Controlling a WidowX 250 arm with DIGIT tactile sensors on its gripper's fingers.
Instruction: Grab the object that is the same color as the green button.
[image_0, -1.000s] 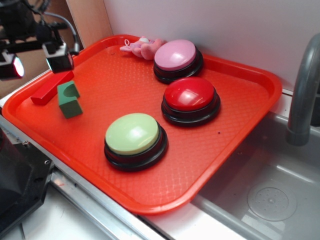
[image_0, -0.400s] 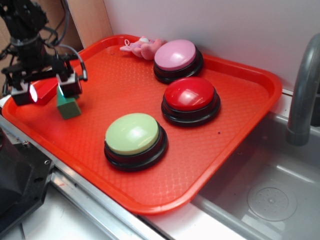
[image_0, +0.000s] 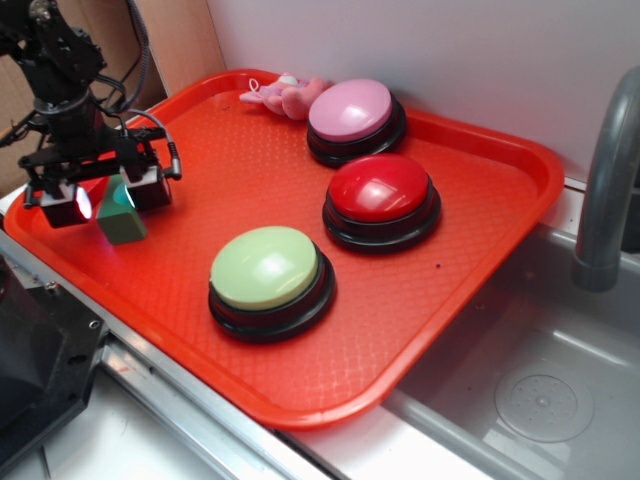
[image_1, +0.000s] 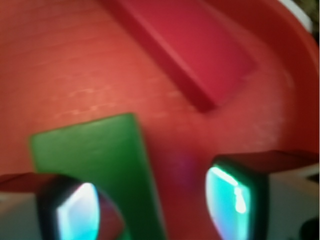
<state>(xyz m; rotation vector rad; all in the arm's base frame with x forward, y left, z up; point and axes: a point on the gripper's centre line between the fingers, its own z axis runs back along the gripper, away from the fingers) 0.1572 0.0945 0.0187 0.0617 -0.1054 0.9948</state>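
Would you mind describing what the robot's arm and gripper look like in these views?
The arm is black, built of blocky jointed segments, with thin black cables looping beside it. The gripper has two squarish fingers with pale grey bodies and dark edges; in the wrist view their inner pads look glossy and reflect cyan-green light.

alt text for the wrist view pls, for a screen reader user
Blurred close-up: the open gripper straddles a dark green block with a curved notch lying on the textured red plastic tray, one finger overlapping the block's near edge. A long red bar lies diagonally beyond it.
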